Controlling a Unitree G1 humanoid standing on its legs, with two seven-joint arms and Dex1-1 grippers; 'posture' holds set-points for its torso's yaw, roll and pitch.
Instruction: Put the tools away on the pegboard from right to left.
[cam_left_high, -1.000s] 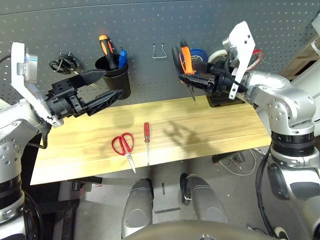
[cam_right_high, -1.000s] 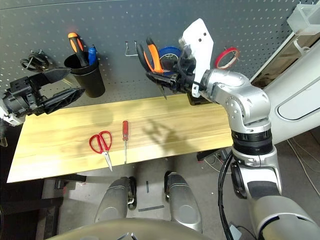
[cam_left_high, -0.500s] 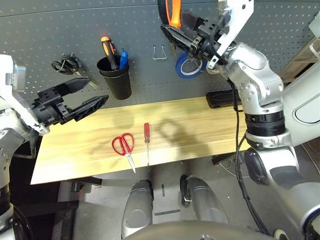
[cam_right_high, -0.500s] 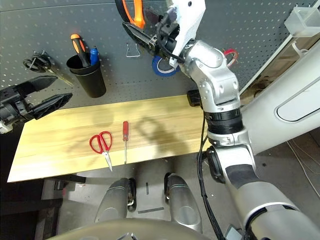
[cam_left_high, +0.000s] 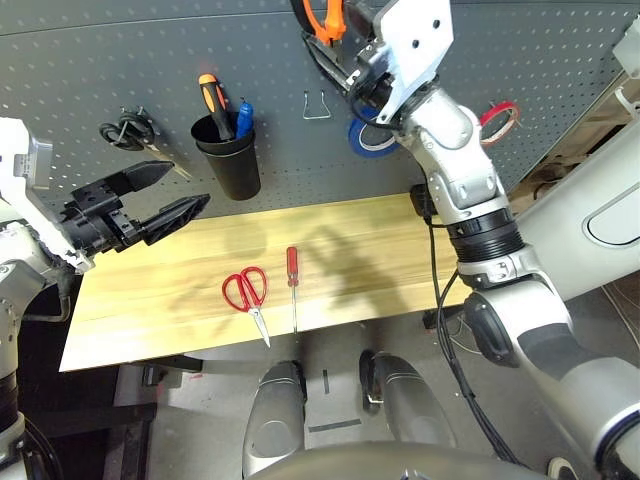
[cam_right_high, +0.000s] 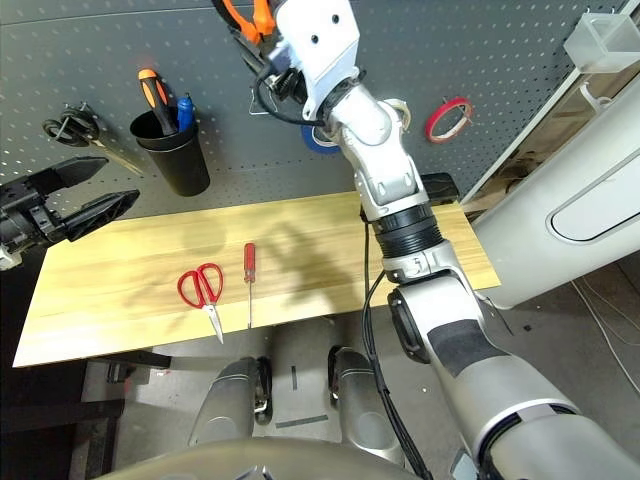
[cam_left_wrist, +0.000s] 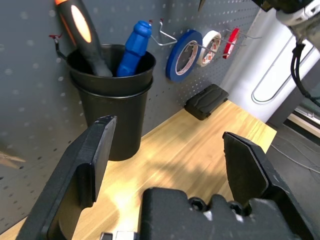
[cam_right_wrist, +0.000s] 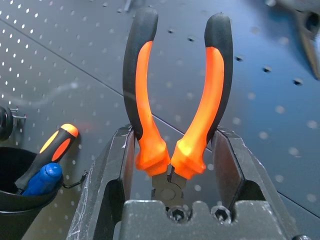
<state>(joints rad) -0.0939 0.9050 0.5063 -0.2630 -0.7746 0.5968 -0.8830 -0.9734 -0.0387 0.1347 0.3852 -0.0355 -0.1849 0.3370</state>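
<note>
Gripping the orange-and-black-handled metal pliers (cam_right_wrist: 151, 152), my right end effector (cam_right_wrist: 175, 132) leaves their handles free, presumably to straddle the silver wire hook (cam_left_high: 317, 117) below it. My left end effector (cam_left_wrist: 169, 127) gapes wide.

I'm seeing orange and black on the pliers (cam_right_wrist: 214, 90), and plain red on the scissors (cam_left_high: 245, 290) handles above silvery blades. The screwdriver (cam_left_high: 293, 265) is showing a red handle. The desk (cam_left_high: 190, 290) is glowing pale yellow with streaky wood grain. Behind, the pegboard (cam_left_high: 270, 60) is showing dark grey, dotted all over, and the cup (cam_left_wrist: 117, 115) is looking solid black. The red ring (cam_right_high: 449, 120) is standing out against the grey.
</note>
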